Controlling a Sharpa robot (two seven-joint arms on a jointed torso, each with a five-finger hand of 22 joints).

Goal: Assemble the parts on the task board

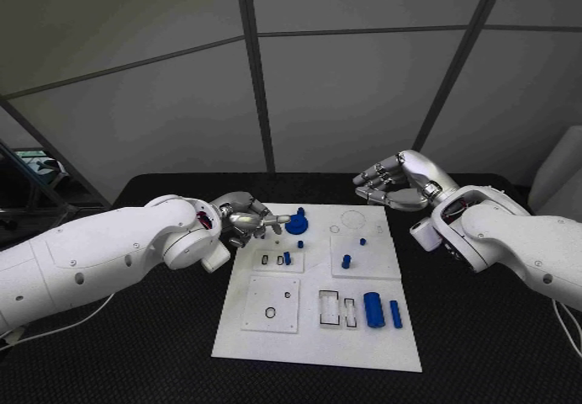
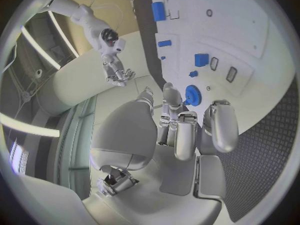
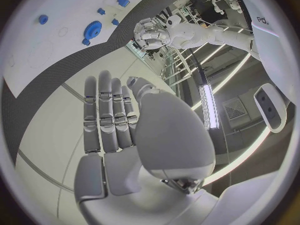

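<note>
The left hand point(image 1: 246, 220) hovers over the far left corner of the task board point(image 1: 313, 337), fingers point(image 2: 215, 127) loosely curled and apart, holding nothing. Just beyond its fingertips sits the blue gear point(image 1: 297, 225) (toothed rim plain in the left wrist view point(image 2: 192, 94)), flat on the board; whether a fingertip touches it cannot be told. Near the same hand, toward the board's middle, lie a small blue block point(image 2: 200, 60) and a small blue peg point(image 1: 299, 244).

The right hand point(image 1: 394, 187) hangs above the table point(image 1: 485, 337) just past the board's far right corner, well apart from every part. Its fingers point(image 3: 107, 110) lie straight and side by side, nothing in its grasp.

Farther from both hands, at the near right of the board, a large blue cylinder point(image 1: 375, 310) lies beside a slimmer blue pin point(image 1: 395, 314). Another blue peg point(image 1: 346, 262) stands near the board's centre.
</note>
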